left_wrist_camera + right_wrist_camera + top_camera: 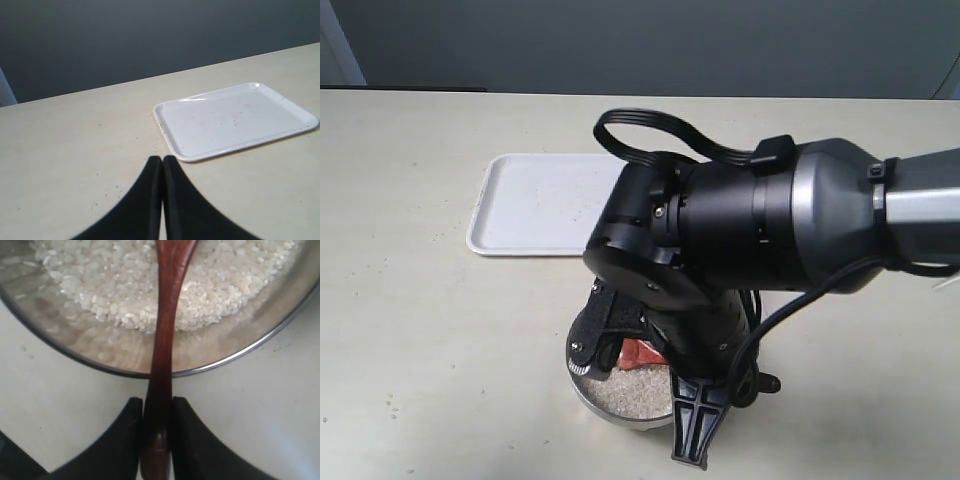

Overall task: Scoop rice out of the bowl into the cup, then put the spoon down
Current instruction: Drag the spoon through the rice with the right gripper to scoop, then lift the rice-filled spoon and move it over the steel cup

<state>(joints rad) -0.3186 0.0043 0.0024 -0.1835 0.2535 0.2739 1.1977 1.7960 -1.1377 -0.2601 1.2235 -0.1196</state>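
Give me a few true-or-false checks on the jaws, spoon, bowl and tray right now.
1. The right jaws are shut on the handle of the spoon. True.
2. The bowl is bare inside. False: rice covers its bottom.
3. The left jaws are wide open. False: they are shut together, holding nothing.
4. A white tray lies on the table. True.
5. The spoon lies on the tray. False: it reaches over the bowl's rim, above the rice.
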